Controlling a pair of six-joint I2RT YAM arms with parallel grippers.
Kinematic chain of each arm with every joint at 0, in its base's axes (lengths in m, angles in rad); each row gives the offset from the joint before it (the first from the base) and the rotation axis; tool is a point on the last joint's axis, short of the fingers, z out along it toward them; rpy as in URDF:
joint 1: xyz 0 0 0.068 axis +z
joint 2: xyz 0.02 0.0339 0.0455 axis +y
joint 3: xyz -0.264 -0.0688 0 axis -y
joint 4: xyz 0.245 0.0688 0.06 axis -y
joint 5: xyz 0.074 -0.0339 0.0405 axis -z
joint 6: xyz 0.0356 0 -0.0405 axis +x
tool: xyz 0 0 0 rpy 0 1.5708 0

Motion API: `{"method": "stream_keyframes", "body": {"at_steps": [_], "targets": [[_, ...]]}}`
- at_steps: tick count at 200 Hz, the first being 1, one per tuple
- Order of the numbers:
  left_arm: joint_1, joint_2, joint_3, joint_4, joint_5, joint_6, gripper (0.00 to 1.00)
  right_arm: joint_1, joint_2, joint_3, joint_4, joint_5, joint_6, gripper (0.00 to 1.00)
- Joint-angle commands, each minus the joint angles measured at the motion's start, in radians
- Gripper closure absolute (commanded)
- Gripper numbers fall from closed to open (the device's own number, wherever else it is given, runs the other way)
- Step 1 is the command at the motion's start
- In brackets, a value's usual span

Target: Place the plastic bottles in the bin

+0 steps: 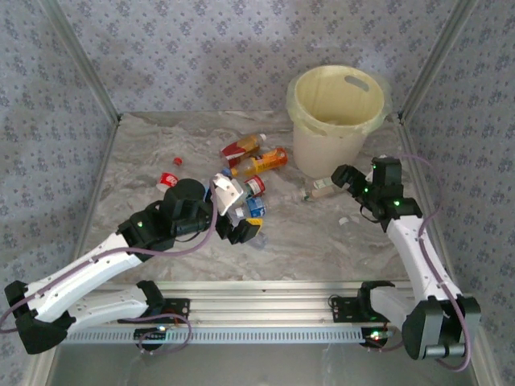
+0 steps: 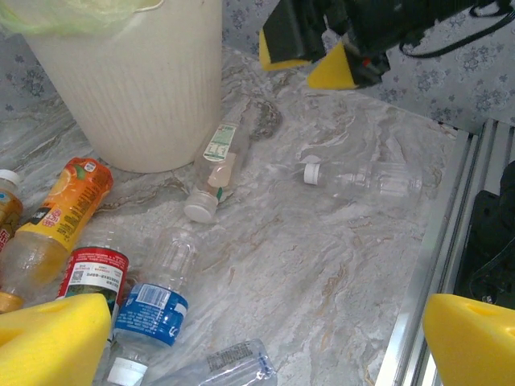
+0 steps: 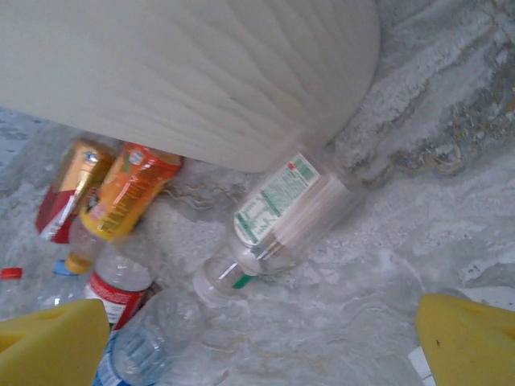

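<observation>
- left gripper (image 2: 257, 350): pads spread wide, nothing between them; hangs over the heap at mid-desk.
- plastic bottles (image 1: 245, 181): heap lying on the desk (image 1: 161, 145), left of the bin and outside it; includes a blue-label bottle (image 2: 149, 314) and an orange bottle (image 2: 60, 213).
- clear bottle (image 3: 282, 213), green-and-white label: on its side at the bin's foot, just ahead of the right gripper; in the right wrist view its long axis slants from cap at lower left to base at upper right.
- bin (image 1: 338, 112): upright, far right of the desk.
- right gripper (image 1: 354, 181): pads spread, empty; the nearer arm to the clear bottle. the jaws likely need to close across that slant.
</observation>
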Motion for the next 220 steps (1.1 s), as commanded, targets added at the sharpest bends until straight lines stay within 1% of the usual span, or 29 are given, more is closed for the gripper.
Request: {"method": "stream_keyframes", "body": {"at_steps": [1,45,112,164,220], "targets": [[-0.004,-0.014,0.031,0.027,0.01,-0.009,0.01,-0.001,0.037,-0.052,0.16,0.022,0.107,0.0],[-0.004,-0.02,0.008,0.056,0.015,-0.037,0.0,0.025,0.164,-0.11,0.343,0.038,0.202,0.0],[-0.006,-0.023,-0.012,0.07,0.018,-0.056,0.0,0.121,0.349,-0.181,0.631,0.158,0.414,0.03],[-0.006,-0.032,-0.027,0.071,0.01,-0.057,0.0,0.182,0.46,-0.166,0.71,0.23,0.482,0.05],[-0.006,-0.033,-0.032,0.073,0.011,-0.058,0.0,0.206,0.54,-0.151,0.736,0.296,0.539,0.06]]}}
